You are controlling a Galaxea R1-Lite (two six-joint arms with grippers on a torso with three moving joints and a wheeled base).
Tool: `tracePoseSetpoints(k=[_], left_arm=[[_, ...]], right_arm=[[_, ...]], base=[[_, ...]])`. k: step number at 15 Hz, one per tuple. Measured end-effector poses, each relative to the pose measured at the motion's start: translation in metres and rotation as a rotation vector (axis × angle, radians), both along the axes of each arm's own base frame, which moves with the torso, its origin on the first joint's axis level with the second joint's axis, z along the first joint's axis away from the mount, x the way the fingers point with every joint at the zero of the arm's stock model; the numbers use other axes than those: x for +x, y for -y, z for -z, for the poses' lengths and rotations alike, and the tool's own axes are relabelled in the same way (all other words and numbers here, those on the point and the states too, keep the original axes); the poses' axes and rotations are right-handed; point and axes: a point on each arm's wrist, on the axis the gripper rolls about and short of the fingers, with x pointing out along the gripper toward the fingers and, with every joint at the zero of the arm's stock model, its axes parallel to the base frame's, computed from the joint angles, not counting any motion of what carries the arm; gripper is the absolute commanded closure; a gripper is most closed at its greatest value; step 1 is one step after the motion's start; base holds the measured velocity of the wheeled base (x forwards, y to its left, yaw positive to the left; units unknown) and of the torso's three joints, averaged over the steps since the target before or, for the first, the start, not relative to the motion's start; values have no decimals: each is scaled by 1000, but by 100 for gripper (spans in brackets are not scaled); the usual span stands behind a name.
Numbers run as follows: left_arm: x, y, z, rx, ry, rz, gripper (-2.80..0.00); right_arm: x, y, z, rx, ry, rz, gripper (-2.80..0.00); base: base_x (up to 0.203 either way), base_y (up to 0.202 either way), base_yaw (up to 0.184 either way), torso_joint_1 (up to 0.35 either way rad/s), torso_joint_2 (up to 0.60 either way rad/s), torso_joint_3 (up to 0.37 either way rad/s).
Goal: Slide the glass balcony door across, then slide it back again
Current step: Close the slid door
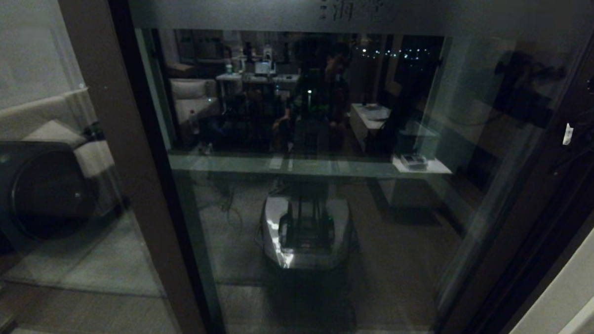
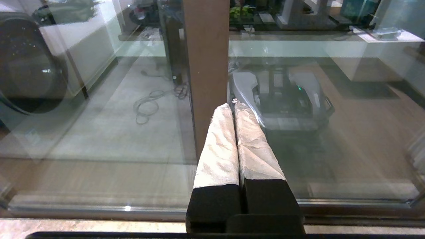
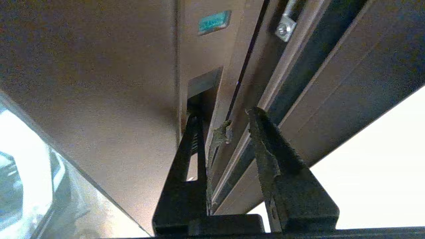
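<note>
The glass balcony door [image 1: 318,138] fills the head view, with a frosted top band [image 1: 283,8] and its dark stile [image 1: 538,205] on the right. My right arm [image 1: 592,118] is up against that stile. In the right wrist view my right gripper [image 3: 222,114] is open. One finger [image 3: 194,132] reaches into the narrow recessed handle slot [image 3: 202,86] and the other finger [image 3: 262,132] lies over the frame rails beside it. My left gripper [image 2: 232,105] is shut on nothing, with its white-wrapped tips just short of a plain brown post [image 2: 206,59].
The plain brown post [image 1: 125,146] stands left of the door, with a fixed glass panel and a dark round drum [image 1: 44,193] behind it. A pale wall [image 1: 569,305] borders the stile on the right. The floor track [image 2: 132,209] runs below the left gripper.
</note>
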Motion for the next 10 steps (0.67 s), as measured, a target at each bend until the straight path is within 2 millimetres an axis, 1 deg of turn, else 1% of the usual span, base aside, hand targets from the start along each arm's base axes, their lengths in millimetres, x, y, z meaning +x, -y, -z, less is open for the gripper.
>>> tracePoseSetpoints(k=[10], left_arm=[[0,0,0,0,0,0,0]], right_arm=[[-3,8,-5,-25,23,26,0]], base=[[0,0,0,0,0,0]])
